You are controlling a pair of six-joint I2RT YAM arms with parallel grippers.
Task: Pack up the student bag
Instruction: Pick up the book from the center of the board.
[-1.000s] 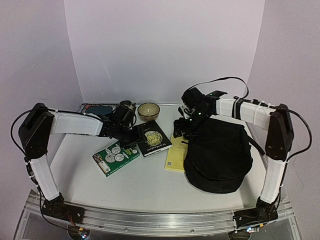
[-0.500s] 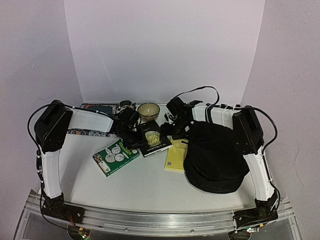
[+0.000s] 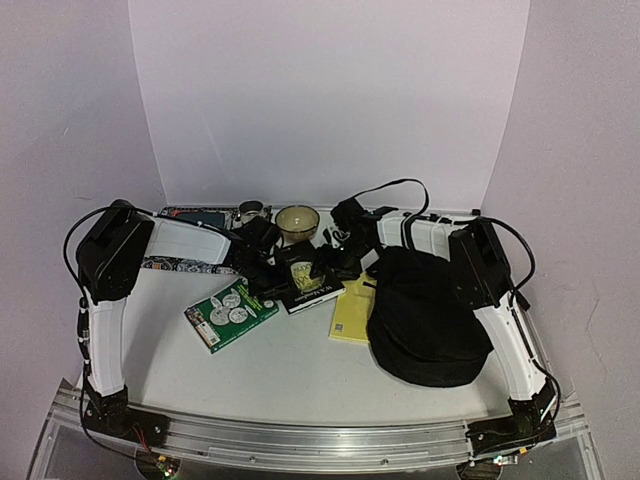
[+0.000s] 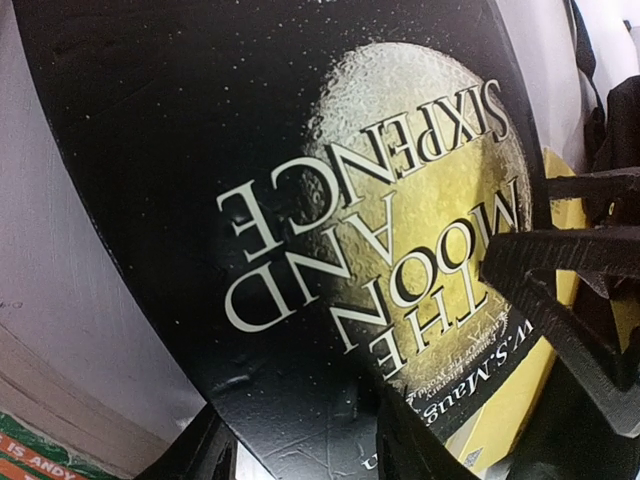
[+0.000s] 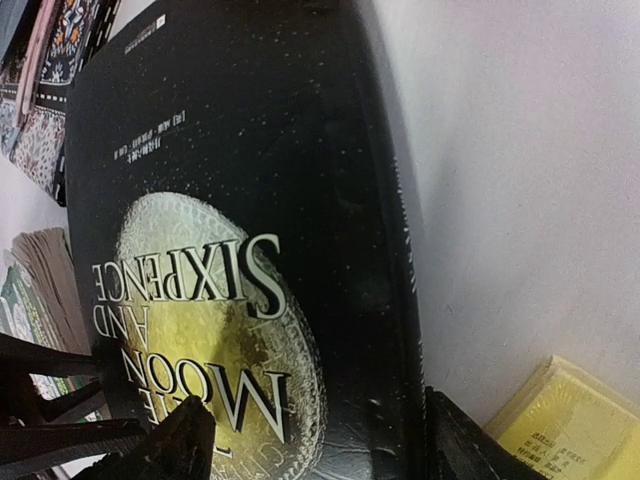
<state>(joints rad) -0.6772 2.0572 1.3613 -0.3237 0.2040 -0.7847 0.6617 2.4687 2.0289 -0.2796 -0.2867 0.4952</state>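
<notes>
Two tools meet over one black paperback with a golden moon on its cover (image 3: 305,278). It lies just behind the middle of the table (image 3: 290,370), its long axis running far to near on a slight slant. The left tool (image 4: 305,455) and the right tool (image 5: 310,445) face each other across the cover, each with jaws parted partway, and neither is seen clamped on anything. The large soft black fabric backpack (image 3: 430,315), the only one, slumps by the right edge, to the right of the paperback and nearer the right arm. Whether the backpack's zip stands open cannot be told. One yellow notepad (image 3: 350,312) lies between paperback and backpack. Also counted are one green book with coins on its cover (image 3: 231,312) left of centre and one tan bowl (image 3: 297,221) at the far edge. Near the far-left corner, partly under the left arm, lie a patterned cover (image 3: 165,265) and a dark teal cover (image 3: 195,215). The paperback's way in likely runs rightward, over the notepad.
</notes>
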